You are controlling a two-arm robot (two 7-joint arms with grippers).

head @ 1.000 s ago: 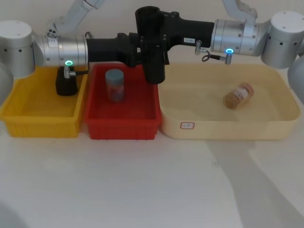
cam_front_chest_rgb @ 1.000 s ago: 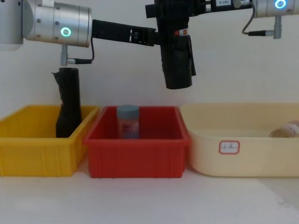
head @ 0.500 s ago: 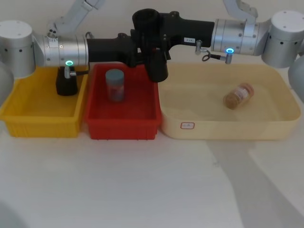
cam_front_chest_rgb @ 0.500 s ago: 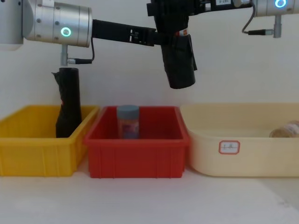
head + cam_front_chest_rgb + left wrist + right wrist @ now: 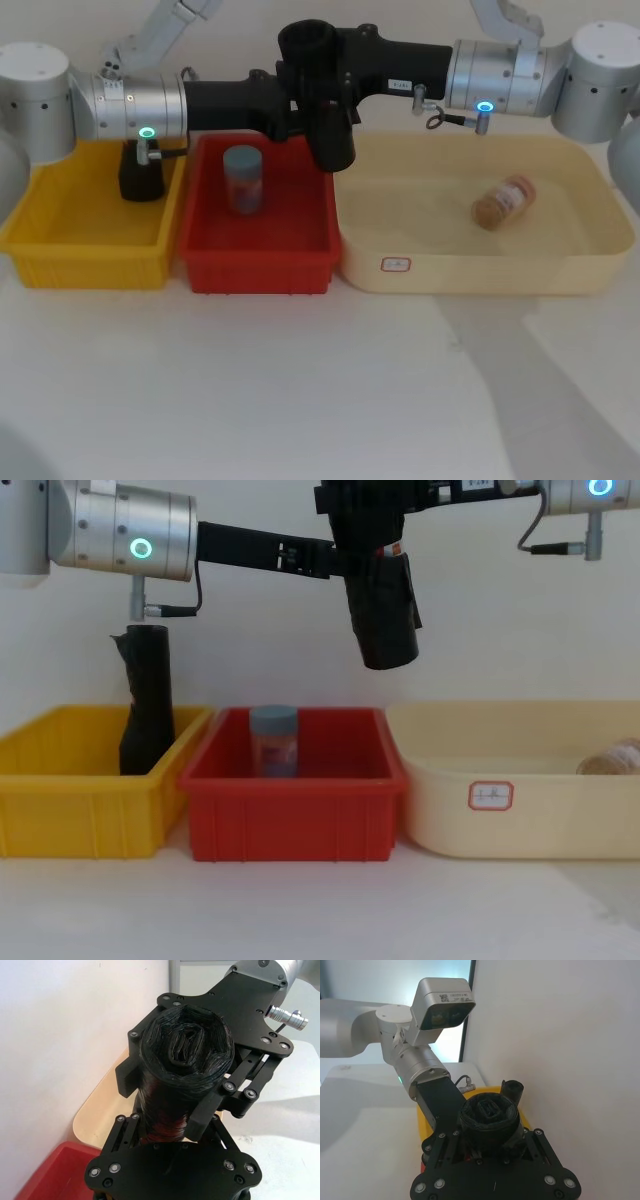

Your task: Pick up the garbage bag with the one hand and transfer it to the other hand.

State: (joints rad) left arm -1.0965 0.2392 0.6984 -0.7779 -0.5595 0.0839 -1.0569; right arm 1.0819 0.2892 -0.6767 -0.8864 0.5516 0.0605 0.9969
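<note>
The garbage bag (image 5: 325,120), a thick glossy black roll, hangs slightly tilted in the air over the right end of the red bin (image 5: 255,262). In the chest view the garbage bag (image 5: 385,620) shows a small red-and-white label near its top. My left gripper (image 5: 300,105), on the green-ringed wrist, reaches in from the left and is shut on the roll. From the right, my right gripper (image 5: 325,72), on the blue-ringed wrist, clasps the same roll higher up. In the left wrist view the roll's end (image 5: 182,1060) sits between the right gripper's pads. The right wrist view has the garbage bag (image 5: 490,1120) between its fingers.
A yellow bin (image 5: 80,250) at the left holds a slimmer, taller black roll (image 5: 140,180). A blue-lidded jar (image 5: 242,180) stands in the red bin. The cream tub (image 5: 470,270) at the right holds a brown jar (image 5: 503,202). The white table in front is bare.
The roll has tipped a little, its lower end swinging right and slightly up, mostly in the first half second. Both arms have barely moved.
</note>
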